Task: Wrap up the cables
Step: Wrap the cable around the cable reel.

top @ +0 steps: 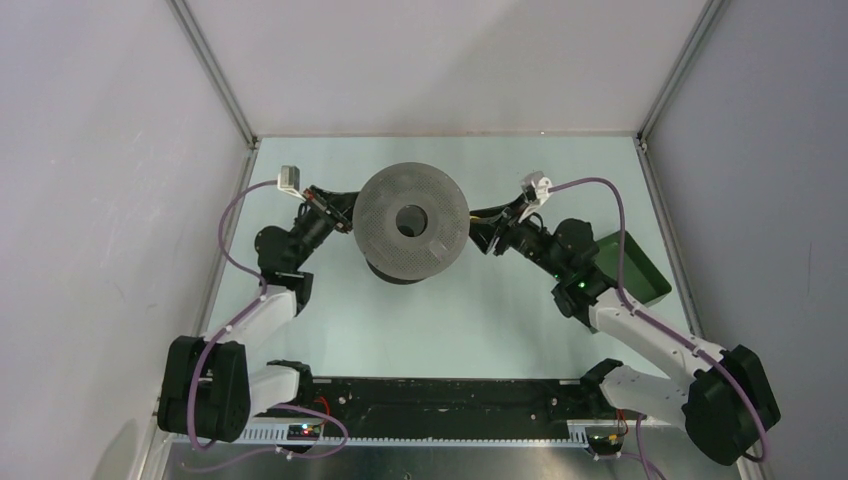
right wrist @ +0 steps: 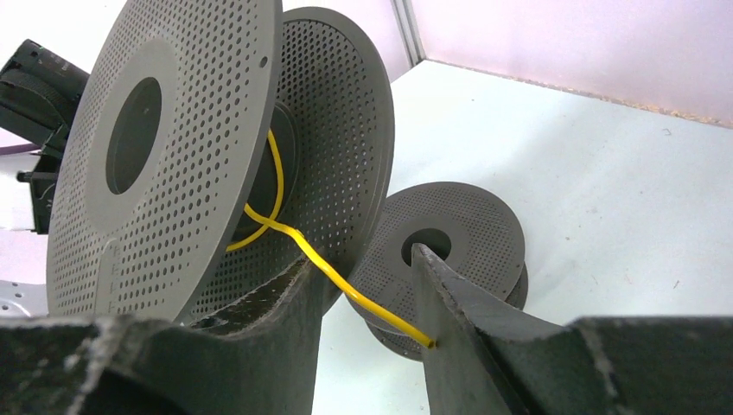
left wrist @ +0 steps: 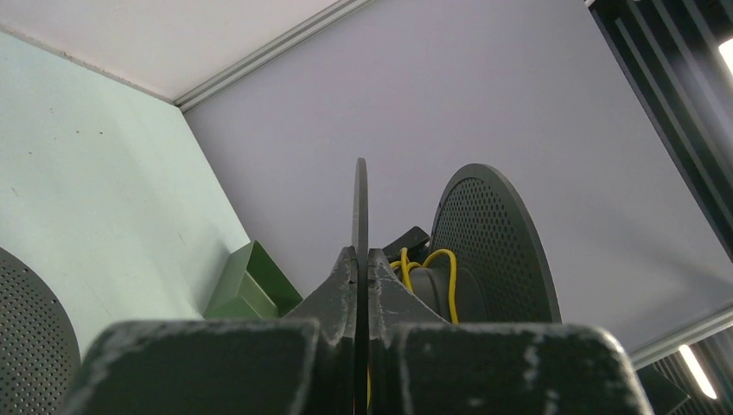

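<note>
The step in hand looks like laying another turn of the yellow cable [right wrist: 346,290] onto the hub of the big spool [top: 440,235]. To do it well, the free arm should close on the cord near its loose end, draw it lightly taut, and lead it around between the spool's two perforated flanges so the turn seats on the hub without riding over a rim. The left gripper [left wrist: 361,255] is clenched on the thin edge of one flange, holding the spool tilted up off the table. On the spool's other side, the right gripper [right wrist: 363,259] stands partly open, grasping nothing. The cable runs out from the hub and passes between its fingers, its end touching the inner face of one. A smaller spool [right wrist: 449,251] lies flat on the table just beneath the big one.
</note>
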